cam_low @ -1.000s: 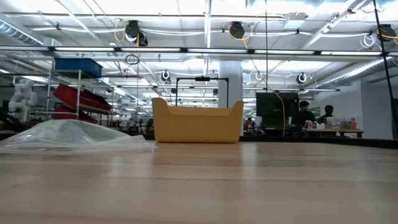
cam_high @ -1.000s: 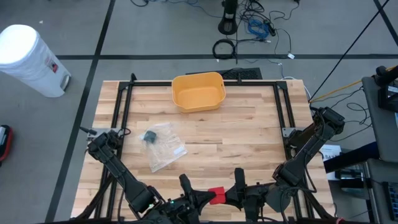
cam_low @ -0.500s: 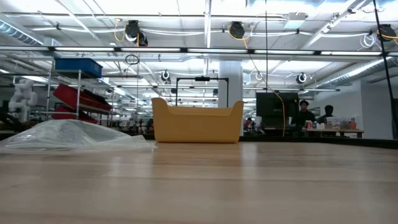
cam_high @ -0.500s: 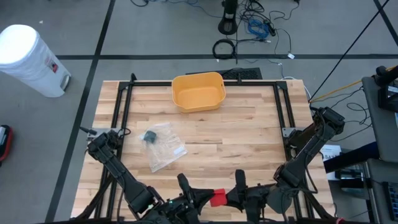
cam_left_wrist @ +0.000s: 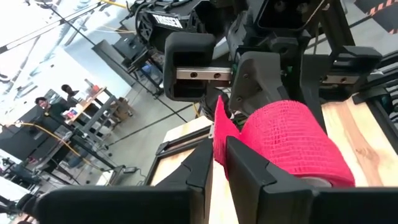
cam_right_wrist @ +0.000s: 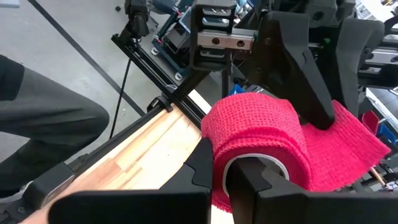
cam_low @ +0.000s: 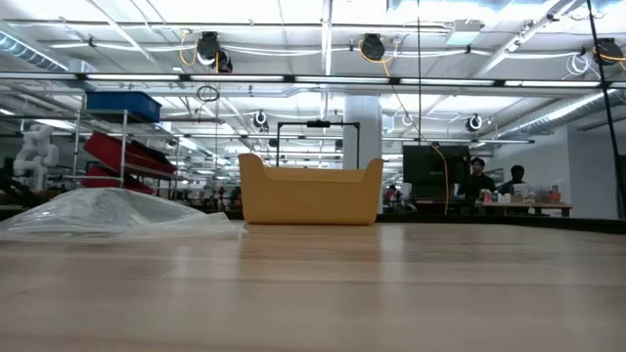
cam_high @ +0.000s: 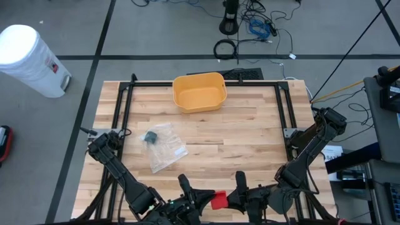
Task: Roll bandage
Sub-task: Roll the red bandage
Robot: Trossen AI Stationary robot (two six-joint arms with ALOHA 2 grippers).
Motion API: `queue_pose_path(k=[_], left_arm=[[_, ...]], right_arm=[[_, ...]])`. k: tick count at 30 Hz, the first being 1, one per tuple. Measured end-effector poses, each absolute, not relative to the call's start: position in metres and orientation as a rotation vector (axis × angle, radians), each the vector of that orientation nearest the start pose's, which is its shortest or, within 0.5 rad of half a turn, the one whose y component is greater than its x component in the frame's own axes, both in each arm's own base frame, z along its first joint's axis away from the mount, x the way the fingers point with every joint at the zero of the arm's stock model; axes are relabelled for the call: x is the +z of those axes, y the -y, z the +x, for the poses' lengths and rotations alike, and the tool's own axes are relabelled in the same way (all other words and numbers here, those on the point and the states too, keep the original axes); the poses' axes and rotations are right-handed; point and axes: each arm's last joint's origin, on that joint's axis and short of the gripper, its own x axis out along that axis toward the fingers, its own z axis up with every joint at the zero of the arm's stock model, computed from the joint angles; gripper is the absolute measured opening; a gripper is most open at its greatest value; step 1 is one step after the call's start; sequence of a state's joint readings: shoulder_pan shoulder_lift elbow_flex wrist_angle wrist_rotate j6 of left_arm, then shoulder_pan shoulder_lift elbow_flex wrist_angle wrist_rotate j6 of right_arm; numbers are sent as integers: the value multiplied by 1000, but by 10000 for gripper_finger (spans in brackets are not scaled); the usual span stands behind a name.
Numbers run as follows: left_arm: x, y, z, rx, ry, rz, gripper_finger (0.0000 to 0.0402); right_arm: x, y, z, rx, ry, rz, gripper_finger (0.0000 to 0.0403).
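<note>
A red bandage roll [cam_high: 218,200] hangs over the table's near edge between my two grippers. My right gripper [cam_right_wrist: 227,171], coming in from the right, is shut on the roll [cam_right_wrist: 255,134]. My left gripper [cam_left_wrist: 217,163], coming in from the left, stands open by a narrow gap. The bandage's loose tail [cam_left_wrist: 219,124] stands up in that gap and lies close to one finger; whether it touches I cannot tell. In the right wrist view the tail [cam_right_wrist: 354,140] spreads out behind the roll. My right gripper holds the roll at its open end. One finger [cam_right_wrist: 267,183] reaches into the hollow core [cam_right_wrist: 252,163] and the other [cam_right_wrist: 205,165] lies outside on the red wrap. The fingers come about level from the table's right. The roll is lifted clear of the table.
An orange bin [cam_high: 199,92] stands at the table's far middle. A clear plastic bag [cam_high: 164,147] with a dark small thing [cam_high: 150,137] lies left of centre. Bare wood lies between them and the grippers. A black frame [cam_high: 125,100] runs along the table's edges.
My left gripper has opened a little; its visible finger has shifted slightly toward the table's left. Both arms have stayed in place. The red bandage shows a bit smaller and nearer the edge in the high view.
</note>
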State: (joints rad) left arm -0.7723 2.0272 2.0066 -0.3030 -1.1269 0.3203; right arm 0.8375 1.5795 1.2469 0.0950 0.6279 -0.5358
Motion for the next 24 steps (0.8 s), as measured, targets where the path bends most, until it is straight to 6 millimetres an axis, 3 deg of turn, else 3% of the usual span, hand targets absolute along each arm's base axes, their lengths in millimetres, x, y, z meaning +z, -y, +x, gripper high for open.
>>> queue_pose_path(k=[6,24], left_arm=[[367,301,347,267,-263,604,7],[374,310,342,269,-216,618,2]], right_arm=[[323,-258,255,251,-116,-690,13],[322,-254,258,239,-129,-667,13]])
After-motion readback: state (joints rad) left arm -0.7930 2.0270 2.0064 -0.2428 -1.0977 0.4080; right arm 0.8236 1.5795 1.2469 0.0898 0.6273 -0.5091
